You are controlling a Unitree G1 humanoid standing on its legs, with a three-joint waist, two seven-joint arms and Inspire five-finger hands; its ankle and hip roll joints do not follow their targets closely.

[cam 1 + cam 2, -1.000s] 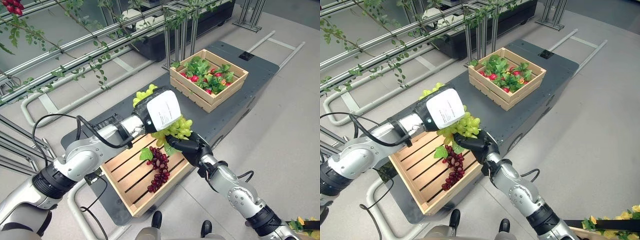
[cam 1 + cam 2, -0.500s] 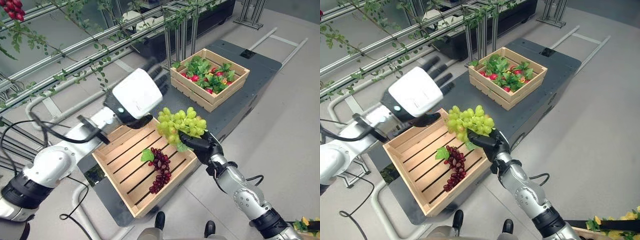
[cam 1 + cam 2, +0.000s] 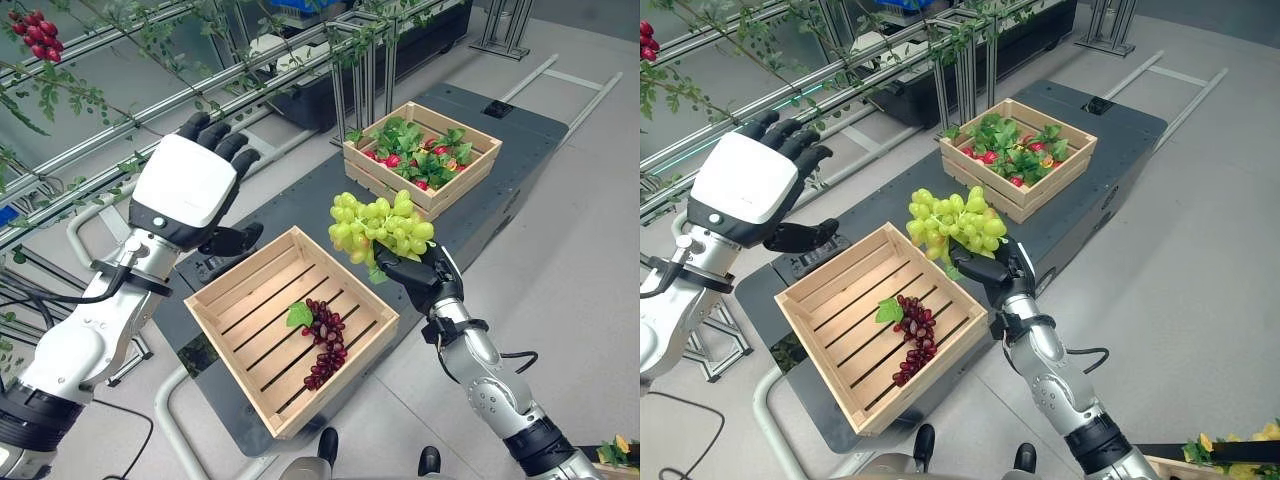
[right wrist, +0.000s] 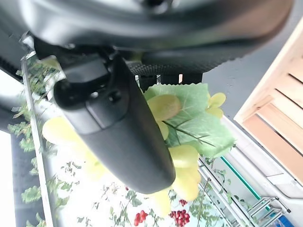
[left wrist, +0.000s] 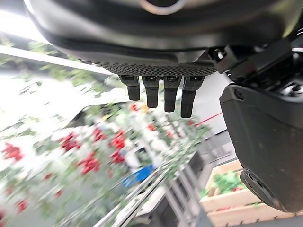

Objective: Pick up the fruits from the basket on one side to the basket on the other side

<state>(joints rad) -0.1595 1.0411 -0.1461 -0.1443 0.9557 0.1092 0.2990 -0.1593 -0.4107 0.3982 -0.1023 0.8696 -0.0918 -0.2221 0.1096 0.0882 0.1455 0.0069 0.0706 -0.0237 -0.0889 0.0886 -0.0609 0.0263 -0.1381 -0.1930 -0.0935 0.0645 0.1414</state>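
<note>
My right hand (image 3: 420,274) is shut on a bunch of green grapes (image 3: 380,224), held in the air between the two wooden crates; the grapes (image 4: 182,156) and a leaf show past its thumb in the right wrist view. A bunch of dark red grapes (image 3: 323,340) with a green leaf lies in the near wooden crate (image 3: 240,345). The far crate (image 3: 470,175) holds red fruits and green leaves. My left hand (image 3: 185,190) hangs open, raised above the near crate's far left corner, its fingers (image 5: 163,92) straight and holding nothing.
Both crates stand on a dark grey platform (image 3: 300,200). Metal rails with leafy vines (image 3: 150,90) run behind it, and a black trough (image 3: 330,85) stands beyond. The grey floor (image 3: 560,250) lies to the right.
My left hand let go of the green grapes and rose away to the left. My right hand lifted the bunch up and rightward, away from the near crate.
</note>
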